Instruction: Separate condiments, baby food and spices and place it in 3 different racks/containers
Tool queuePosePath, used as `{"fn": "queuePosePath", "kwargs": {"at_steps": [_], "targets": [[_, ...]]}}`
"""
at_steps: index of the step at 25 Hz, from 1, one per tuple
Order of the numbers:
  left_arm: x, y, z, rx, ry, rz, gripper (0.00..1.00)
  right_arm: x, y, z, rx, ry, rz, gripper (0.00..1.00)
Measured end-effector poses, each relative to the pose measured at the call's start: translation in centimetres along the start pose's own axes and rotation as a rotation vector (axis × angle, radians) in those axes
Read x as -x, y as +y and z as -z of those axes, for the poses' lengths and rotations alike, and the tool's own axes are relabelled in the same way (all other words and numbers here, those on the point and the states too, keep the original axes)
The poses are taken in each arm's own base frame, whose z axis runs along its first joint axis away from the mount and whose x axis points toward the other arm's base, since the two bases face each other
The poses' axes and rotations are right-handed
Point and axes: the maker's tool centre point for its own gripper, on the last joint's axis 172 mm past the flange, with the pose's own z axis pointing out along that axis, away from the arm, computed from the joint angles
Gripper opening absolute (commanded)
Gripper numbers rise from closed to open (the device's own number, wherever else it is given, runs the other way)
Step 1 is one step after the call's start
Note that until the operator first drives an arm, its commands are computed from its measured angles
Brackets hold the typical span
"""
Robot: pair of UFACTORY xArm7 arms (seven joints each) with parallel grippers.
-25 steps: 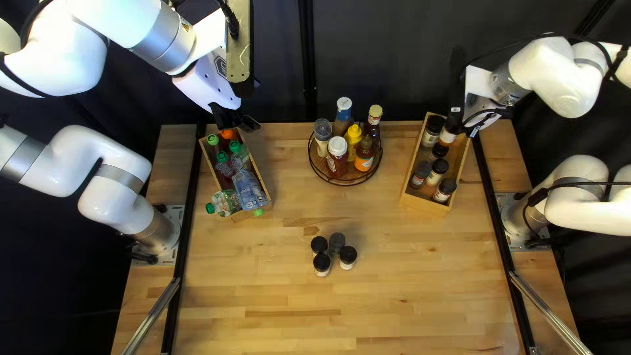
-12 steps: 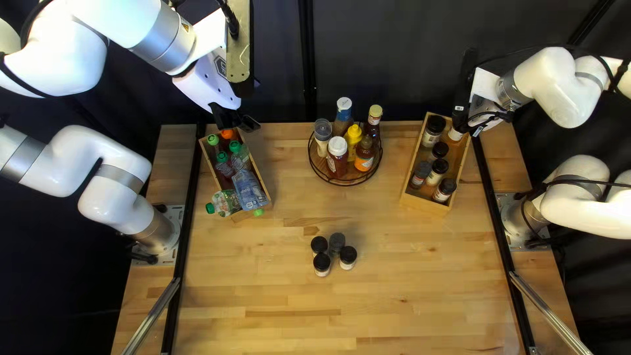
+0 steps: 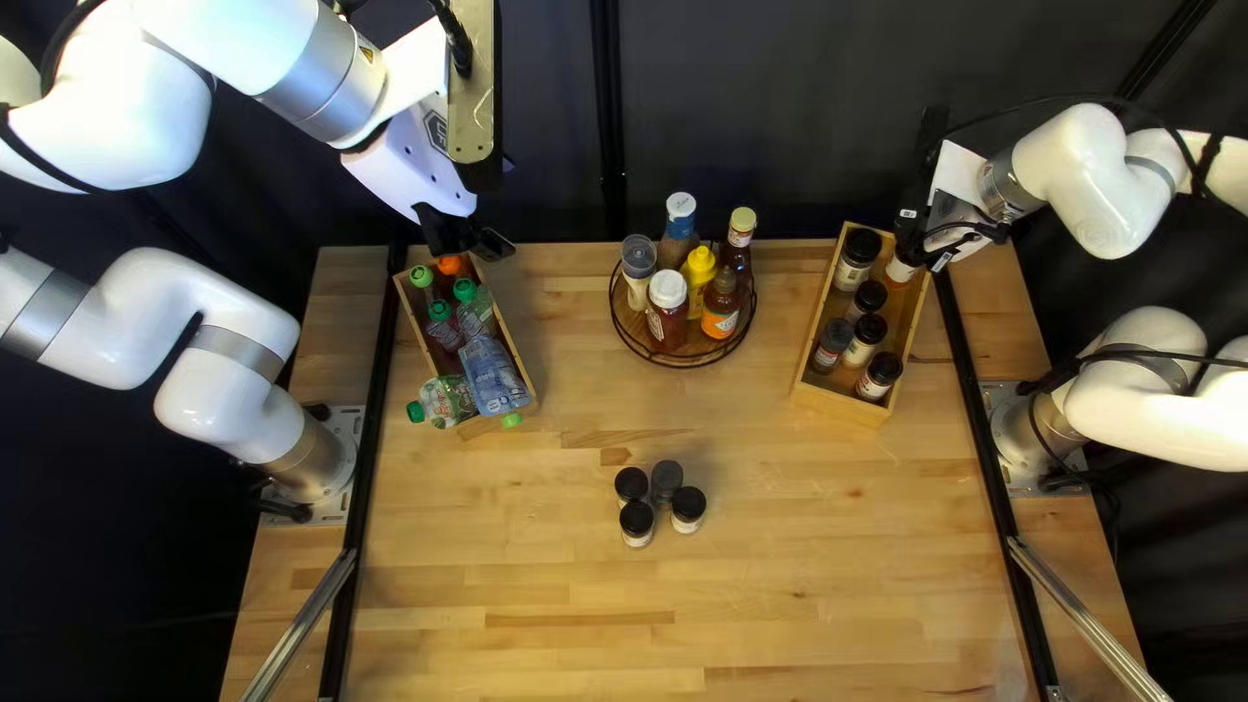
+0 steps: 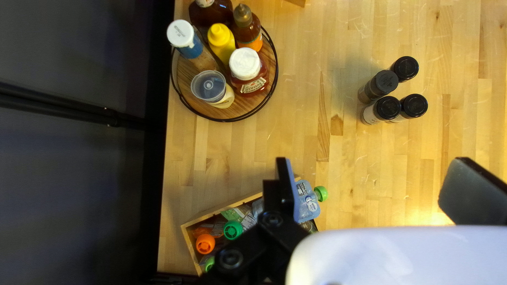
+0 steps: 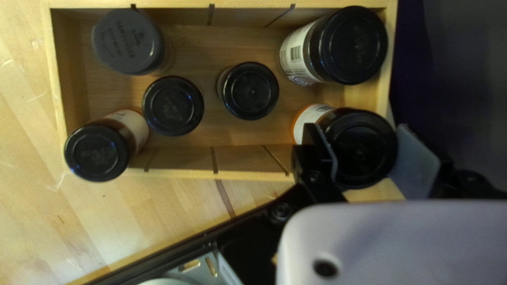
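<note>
My left gripper (image 3: 471, 238) hangs over the far end of the left wooden box (image 3: 519, 367), which holds baby food pouches (image 3: 490, 373). In the left wrist view my left gripper (image 4: 376, 191) is open and empty. My right gripper (image 3: 909, 245) is at the far end of the right wooden box (image 3: 839, 403). The right wrist view shows my right gripper (image 5: 366, 153) shut on a black-lidded spice jar (image 5: 360, 150), beside other spice jars (image 5: 173, 105) in that box. Condiment bottles (image 3: 667, 310) stand on the round rack (image 3: 646, 349). Several spice jars (image 3: 636, 521) cluster mid-table.
The round rack stands between the two boxes, near the table's far edge. A green-capped pouch (image 3: 445, 402) leans out over the left box's side. Black rails (image 3: 369, 455) run along both sides of the table.
My right arm has shifted, bringing its gripper and the jar slightly toward the right and lower against the box's far end. My left arm stays where it was.
</note>
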Motion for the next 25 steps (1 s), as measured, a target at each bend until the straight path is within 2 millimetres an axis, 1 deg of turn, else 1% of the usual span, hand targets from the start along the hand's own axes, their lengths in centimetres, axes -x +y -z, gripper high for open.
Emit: {"fn": "queuePosePath", "kwargs": {"at_steps": [1, 2, 3, 4, 6, 9, 13, 16, 18, 20, 23, 25], "targets": [[0.0, 0.0, 0.0, 0.000, 0.000, 0.000, 1.00, 0.2, 0.0, -0.3, -0.002, -0.001, -0.004, 0.15], [0.0, 0.0, 0.0, 0.000, 0.000, 0.000, 1.00, 0.4, 0.0, -0.7, -0.004, -0.003, -0.008, 0.44], [0.0, 0.0, 0.0, 0.000, 0.000, 0.000, 1.00, 0.6, -0.1, -1.0, -0.006, -0.006, -0.012, 0.74], [0.0, 0.0, 0.0, 0.000, 0.000, 0.000, 1.00, 0.7, -0.1, -1.2, -0.008, -0.008, -0.016, 0.95], [0.0, 0.0, 0.0, 0.000, 0.000, 0.000, 1.00, 0.8, -0.2, -1.5, -0.013, -0.010, -0.021, 1.00], [0.0, 0.0, 0.0, 0.000, 0.000, 0.000, 1.00, 0.7, -0.4, -1.3, -0.022, -0.011, -0.022, 1.00], [0.0, 0.0, 0.0, 0.000, 0.000, 0.000, 1.00, -0.2, -1.3, 0.3, -0.032, -0.002, -0.010, 1.00], [0.0, 0.0, 0.0, 0.000, 0.000, 0.000, 1.00, -1.3, -2.8, 1.5, -0.041, 0.009, 0.011, 1.00], [0.0, 0.0, 0.0, 0.000, 0.000, 0.000, 1.00, -2.5, -4.4, 2.2, -0.052, 0.017, 0.036, 1.00], [0.0, 0.0, 0.0, 0.000, 0.000, 0.000, 1.00, -4.1, -6.9, 2.7, -0.074, 0.022, 0.069, 1.00], [0.0, 0.0, 0.0, 0.000, 0.000, 0.000, 1.00, -6.6, -11.4, 3.2, -0.115, 0.024, 0.132, 1.00], [0.0, 0.0, 0.0, 0.000, 0.000, 0.000, 1.00, -8.2, -14.8, 3.5, -0.145, 0.025, 0.175, 1.00]]}}
